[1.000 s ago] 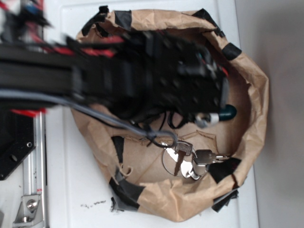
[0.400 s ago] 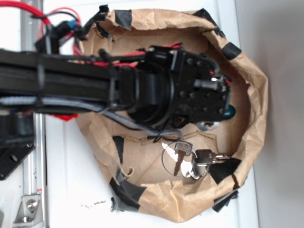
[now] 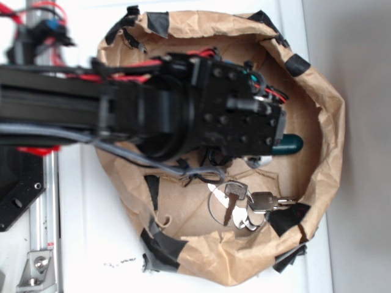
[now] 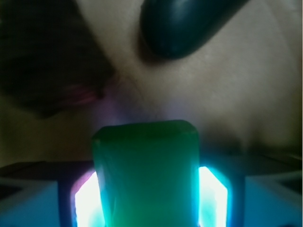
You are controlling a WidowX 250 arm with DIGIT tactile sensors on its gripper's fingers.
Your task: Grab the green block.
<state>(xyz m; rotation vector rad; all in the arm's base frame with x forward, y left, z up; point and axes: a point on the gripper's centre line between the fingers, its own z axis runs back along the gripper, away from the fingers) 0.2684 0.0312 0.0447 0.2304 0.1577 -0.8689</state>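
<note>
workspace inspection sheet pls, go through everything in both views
surface: white table with a taped brown paper bag lying open on it
job's things: green block sits between the glowing fingers in the wrist view
clutter: dark teal oblong, bunch of keys, brown lump
grippers: gripper closed on the green block
cables: red and grey wires along the arm
surroundings: metal rail
</note>
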